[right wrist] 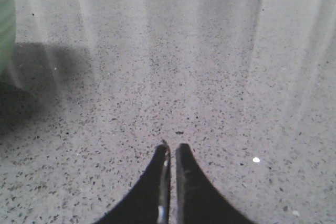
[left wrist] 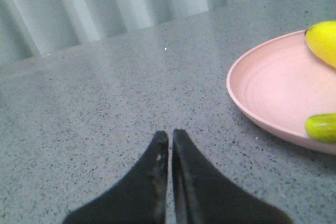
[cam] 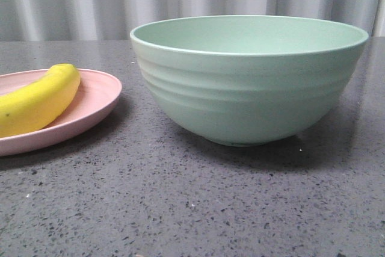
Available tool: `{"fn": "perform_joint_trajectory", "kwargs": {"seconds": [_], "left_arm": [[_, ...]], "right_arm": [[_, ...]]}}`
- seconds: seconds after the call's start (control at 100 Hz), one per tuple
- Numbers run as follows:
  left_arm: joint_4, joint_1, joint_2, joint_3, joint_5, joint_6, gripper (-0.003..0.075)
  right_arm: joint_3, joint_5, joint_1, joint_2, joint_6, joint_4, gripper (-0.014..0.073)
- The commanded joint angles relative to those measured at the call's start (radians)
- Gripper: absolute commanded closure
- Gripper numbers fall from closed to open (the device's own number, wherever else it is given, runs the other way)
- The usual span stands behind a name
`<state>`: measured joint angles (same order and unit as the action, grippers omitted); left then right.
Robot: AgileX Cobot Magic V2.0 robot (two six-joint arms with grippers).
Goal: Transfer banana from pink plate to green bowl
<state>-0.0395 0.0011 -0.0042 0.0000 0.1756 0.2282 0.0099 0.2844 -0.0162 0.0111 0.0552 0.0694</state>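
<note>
A yellow banana [cam: 37, 100] lies across the pink plate [cam: 99, 97] at the left of the front view. To its right stands the big green bowl [cam: 246, 85], with nothing showing inside it. Neither gripper appears in the front view. In the left wrist view my left gripper [left wrist: 170, 135] is shut and holds nothing, hovering over bare table beside the pink plate [left wrist: 273, 87]; two parts of the banana [left wrist: 323, 43] show at that view's edge. My right gripper [right wrist: 172, 149] is shut and holds nothing over the table, with a sliver of the green bowl [right wrist: 5, 30] off to one side.
The grey speckled tabletop [cam: 192, 203] stretches in front of the plate and bowl. A pale corrugated wall [cam: 90, 1] closes off the back of the table.
</note>
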Motion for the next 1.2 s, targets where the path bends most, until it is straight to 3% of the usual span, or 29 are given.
{"fn": "perform_joint_trajectory", "kwargs": {"seconds": [0.0, 0.23, 0.49, 0.85, 1.07, 1.19], "left_arm": [[-0.001, 0.0, -0.029, 0.011, -0.106, -0.003, 0.0741], [-0.02, 0.0, -0.029, 0.011, -0.148, -0.003, 0.0741], [-0.019, 0.0, -0.029, 0.011, -0.153, -0.003, 0.074], [-0.021, 0.0, -0.029, 0.011, -0.155, -0.005, 0.074], [-0.208, 0.0, -0.029, -0.007, -0.163, -0.011, 0.0741], [-0.221, 0.0, -0.01, -0.072, -0.098, -0.008, 0.0741]], "right_arm": [[0.021, -0.096, -0.003, 0.021, -0.003, 0.013, 0.0657], [0.021, -0.107, -0.003, 0.021, -0.003, 0.013, 0.0657], [0.021, -0.294, -0.003, 0.021, -0.003, 0.013, 0.0657], [0.021, -0.284, -0.003, 0.021, -0.003, 0.013, 0.0657], [-0.024, -0.228, -0.003, 0.021, -0.003, 0.013, 0.0657], [-0.085, -0.167, -0.001, -0.012, -0.003, 0.003, 0.0657]]}}
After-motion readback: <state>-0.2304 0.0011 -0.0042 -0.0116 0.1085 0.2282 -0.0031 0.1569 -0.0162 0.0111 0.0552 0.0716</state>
